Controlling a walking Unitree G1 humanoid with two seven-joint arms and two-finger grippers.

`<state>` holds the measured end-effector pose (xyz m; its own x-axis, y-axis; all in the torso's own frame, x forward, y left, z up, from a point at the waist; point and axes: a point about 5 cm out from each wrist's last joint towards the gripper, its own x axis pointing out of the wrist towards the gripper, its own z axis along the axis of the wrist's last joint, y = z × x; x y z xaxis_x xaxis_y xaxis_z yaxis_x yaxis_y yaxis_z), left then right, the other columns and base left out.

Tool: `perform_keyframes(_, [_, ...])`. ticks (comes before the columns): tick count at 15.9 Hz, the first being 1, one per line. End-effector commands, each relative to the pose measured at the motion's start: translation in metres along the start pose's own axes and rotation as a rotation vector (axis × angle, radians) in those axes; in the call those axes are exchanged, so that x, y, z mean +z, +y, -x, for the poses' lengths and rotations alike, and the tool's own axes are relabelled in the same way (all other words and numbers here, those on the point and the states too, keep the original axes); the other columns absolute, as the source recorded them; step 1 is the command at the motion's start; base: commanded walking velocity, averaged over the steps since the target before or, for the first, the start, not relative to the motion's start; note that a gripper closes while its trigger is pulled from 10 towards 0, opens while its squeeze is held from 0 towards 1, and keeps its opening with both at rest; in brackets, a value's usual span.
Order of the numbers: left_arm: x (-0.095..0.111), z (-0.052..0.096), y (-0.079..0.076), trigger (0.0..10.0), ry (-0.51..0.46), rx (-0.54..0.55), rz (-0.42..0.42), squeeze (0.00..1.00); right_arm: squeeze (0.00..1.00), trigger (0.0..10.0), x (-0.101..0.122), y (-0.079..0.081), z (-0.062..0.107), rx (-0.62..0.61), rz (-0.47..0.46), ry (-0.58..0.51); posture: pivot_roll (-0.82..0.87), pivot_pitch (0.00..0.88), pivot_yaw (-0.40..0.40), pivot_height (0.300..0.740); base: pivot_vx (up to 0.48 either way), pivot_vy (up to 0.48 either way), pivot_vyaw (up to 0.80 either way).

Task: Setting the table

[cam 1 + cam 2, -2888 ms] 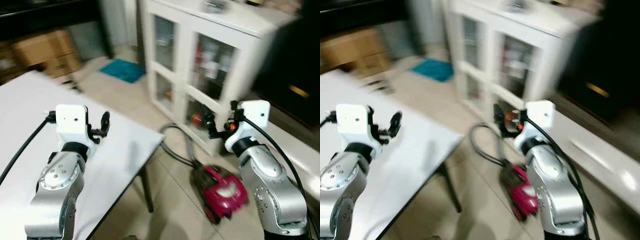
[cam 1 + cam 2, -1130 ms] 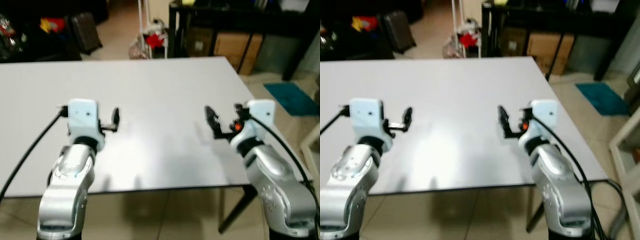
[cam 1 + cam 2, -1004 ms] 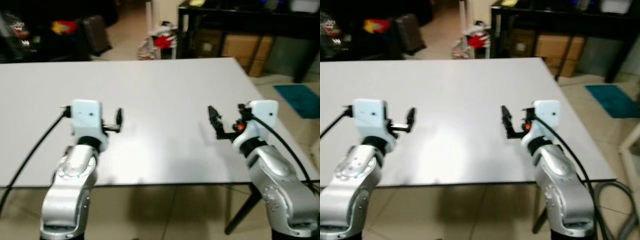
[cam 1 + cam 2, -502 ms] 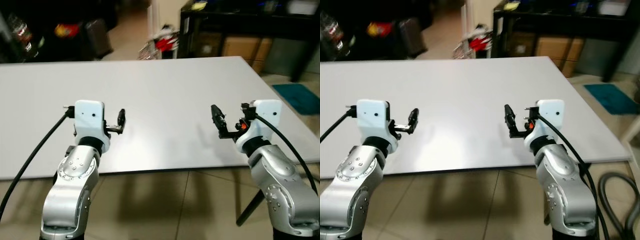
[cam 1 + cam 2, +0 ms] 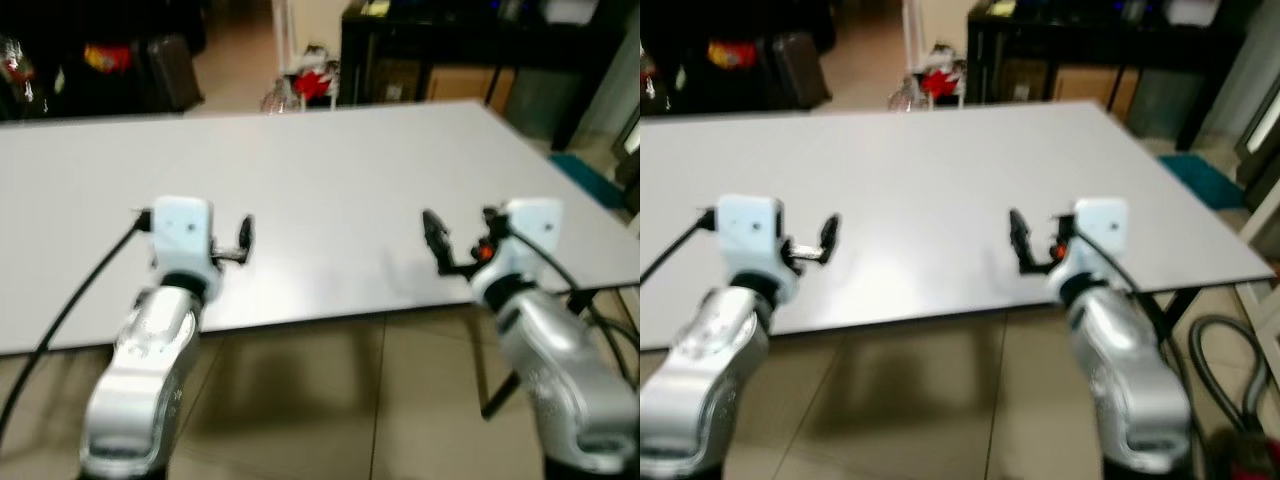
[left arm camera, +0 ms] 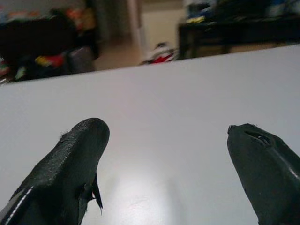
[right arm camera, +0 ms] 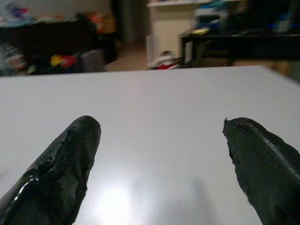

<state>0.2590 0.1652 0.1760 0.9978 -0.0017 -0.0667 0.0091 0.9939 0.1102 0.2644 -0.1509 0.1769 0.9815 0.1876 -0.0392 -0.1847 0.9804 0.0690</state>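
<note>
Robot stood at the near long edge of the table (image 5: 330,170), both arms raised level over that edge. Left gripper (image 5: 246,236) hovered well above the top near the near edge, fingers (image 6: 70,164) spread wide with nothing between them. Right gripper (image 5: 432,237) hovered the same way toward the right end of the near edge, fingers (image 7: 61,164) also spread wide and holding nothing. Table was a plain white-grey rectangle, matte with a soft glare patch, long axis running left to right across the robot's front, right corner close beside the right arm. No plate, cutlery or cup could be made out on the top, so there was no task thing to place relative to either gripper; neither arm was nearer to anything. Judgement: setting had not started, and the next move would likely mean going to fetch tableware from elsewhere. Beyond the far edge stood a dark shelf (image 5: 450,40), boxes (image 5: 455,85), and some red clutter (image 5: 312,82) on the floor. A hose (image 5: 1225,350) lay on the floor by the right end.
</note>
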Motion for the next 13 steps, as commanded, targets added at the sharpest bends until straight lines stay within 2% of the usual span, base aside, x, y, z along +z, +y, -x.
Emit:
perform_keyframes(1, [-0.0001, 0.0, -0.001, 10.0, 0.009, -0.001, 0.015, 0.49, 1.0, 10.0, 0.004, -0.002, -0.0016, 0.003, 0.011, -0.011, -0.14, 0.0, 0.025, 0.74, 0.0, 0.319, 0.0])
perform_keyframes(2, [0.0001, -0.0003, -0.0009, 10.0, 0.009, 0.0, 0.015, 0.84, 1.0, 10.0, 0.0038, -0.0016, -0.0021, 0.006, 0.01, -0.011, -0.14, 0.0, 0.024, 0.74, 0.0, 0.311, 0.0])
perform_keyframes(3, [0.0002, -0.0004, -0.0009, 10.0, 0.008, 0.0, 0.013, 0.86, 1.0, 10.0, 0.0037, -0.0013, -0.0023, 0.008, 0.011, -0.011, -0.14, 0.0, 0.024, 0.74, 0.0, 0.315, 0.0])
perform_keyframes(10, [0.0004, -0.0002, -0.0004, 10.0, 0.01, -0.001, 0.003, 0.85, 1.0, 10.0, 0.0038, 0.001, -0.0025, 0.026, 0.028, -0.011, -0.14, 0.0, 0.027, 0.74, 0.0, 0.312, 0.0])
perform_keyframes(13, [0.0003, 0.0004, 0.0001, 10.0, 0.012, 0.003, 0.005, 0.86, 1.0, 10.0, 0.0038, 0.0038, -0.0029, 0.043, 0.04, -0.012, -0.13, 0.0, 0.024, 0.74, 0.0, 0.31, 0.8])
